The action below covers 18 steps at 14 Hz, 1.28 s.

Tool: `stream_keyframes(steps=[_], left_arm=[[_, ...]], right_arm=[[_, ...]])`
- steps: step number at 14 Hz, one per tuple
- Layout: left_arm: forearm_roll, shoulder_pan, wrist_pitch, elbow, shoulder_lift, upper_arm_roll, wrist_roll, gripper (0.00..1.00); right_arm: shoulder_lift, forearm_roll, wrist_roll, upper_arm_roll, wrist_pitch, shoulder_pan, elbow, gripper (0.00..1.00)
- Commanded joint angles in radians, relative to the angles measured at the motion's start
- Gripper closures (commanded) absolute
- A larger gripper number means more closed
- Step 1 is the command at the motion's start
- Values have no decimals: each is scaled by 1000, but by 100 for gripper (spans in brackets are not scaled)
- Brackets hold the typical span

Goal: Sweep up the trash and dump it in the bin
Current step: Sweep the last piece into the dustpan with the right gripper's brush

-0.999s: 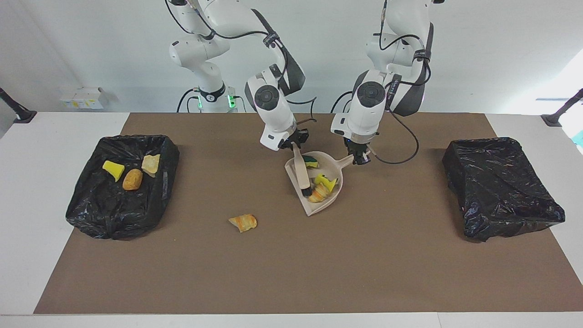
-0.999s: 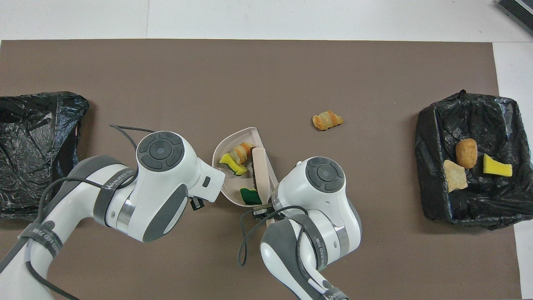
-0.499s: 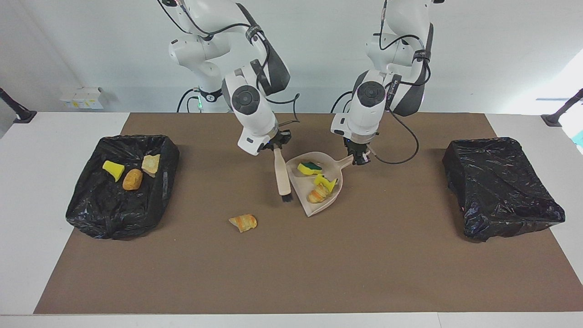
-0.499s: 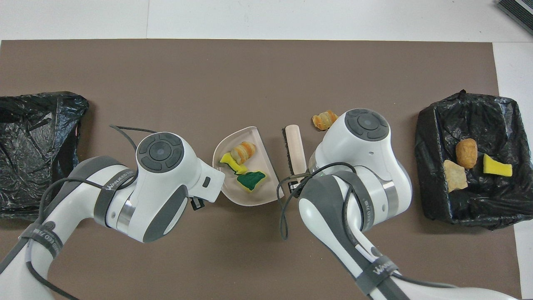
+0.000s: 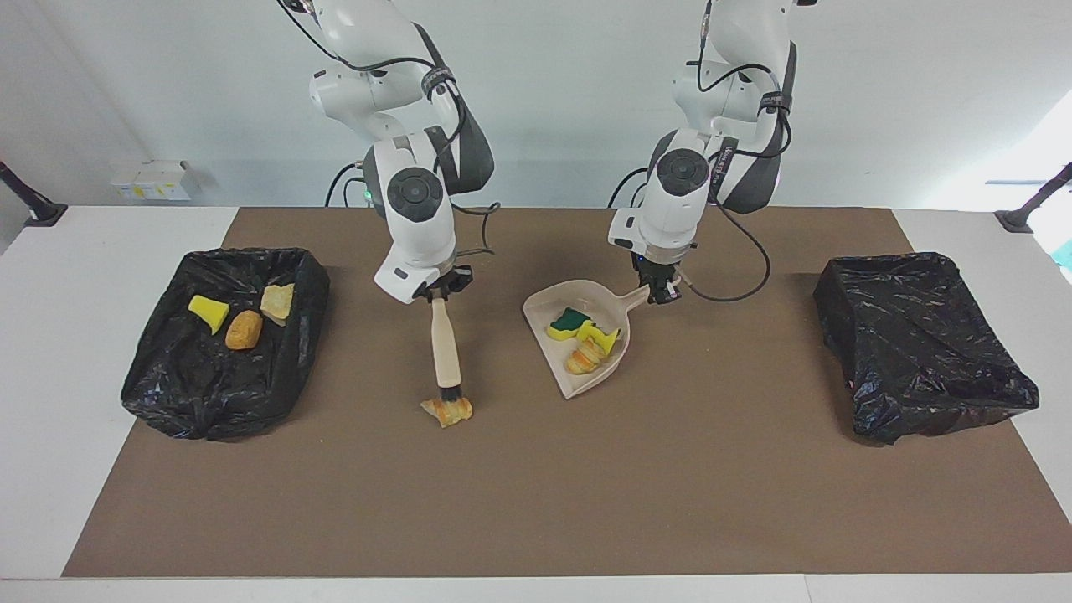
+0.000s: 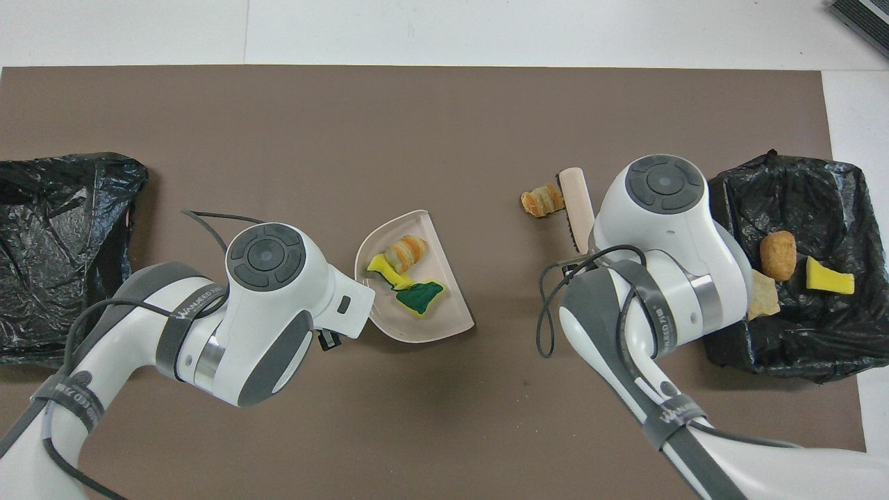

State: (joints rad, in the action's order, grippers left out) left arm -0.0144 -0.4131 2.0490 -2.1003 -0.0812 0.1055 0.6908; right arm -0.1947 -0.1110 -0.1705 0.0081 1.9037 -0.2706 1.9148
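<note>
Facing view, left to right.

Mid-left: lined bin (image 5: 226,335), three scraps inside.

Lower centre-left: right gripper (image 5: 441,289), fingers pinching the brush (image 5: 446,352), has swung away from the dustpan; bristles now beside the loose bread scrap (image 5: 448,410).

Centre: dustpan (image 5: 586,343) with three scraps, handle clamped by left gripper (image 5: 662,291).

Mid-right: second bin (image 5: 921,343).

Judgement: last sweep pending, then dumping.

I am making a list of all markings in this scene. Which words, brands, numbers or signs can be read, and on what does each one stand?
"WANJEED" (uncertain reading), then smaller characters too small to read: on the grey strap around the left arm.
A similar word on the grey strap around the right arm: too small to read.
White boxes by the wall, yellow labels: too small to read.
Nothing else bears readable text.
</note>
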Motion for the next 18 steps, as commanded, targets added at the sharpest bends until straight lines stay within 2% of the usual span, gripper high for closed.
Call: stream_keyframes(steps=[1, 2, 4, 8, 10, 14, 16, 18], left_arm=[[-12, -10, 28, -44, 38, -9, -17, 100], [-12, -10, 31, -44, 38, -9, -17, 100], [-12, -10, 31, -44, 38, -9, -19, 100], [-10, -4, 33, -44, 38, -9, -167, 100], [-10, -9, 37, -44, 38, -9, -172, 100], [-10, -7, 36, -44, 38, -9, -171, 100], [-10, -6, 37, -44, 38, -9, -172, 100], [-10, -3, 37, -44, 38, -9, -174, 100]], right_arm=[[-55, -122, 37, 15, 72, 70, -32, 100], [-92, -163, 45, 16, 68, 73, -71, 100], [-149, -168, 92, 18, 58, 64, -131, 100], [-181, -139, 127, 43, 58, -4, -125, 100], [-174, -58, 195, 47, 51, -30, -105, 100], [-135, 51, 244, 110, 37, -64, -53, 100], [-121, 103, 418, 125, 34, -59, -24, 100], [-108, 265, 543, 122, 37, -47, 4, 100]])
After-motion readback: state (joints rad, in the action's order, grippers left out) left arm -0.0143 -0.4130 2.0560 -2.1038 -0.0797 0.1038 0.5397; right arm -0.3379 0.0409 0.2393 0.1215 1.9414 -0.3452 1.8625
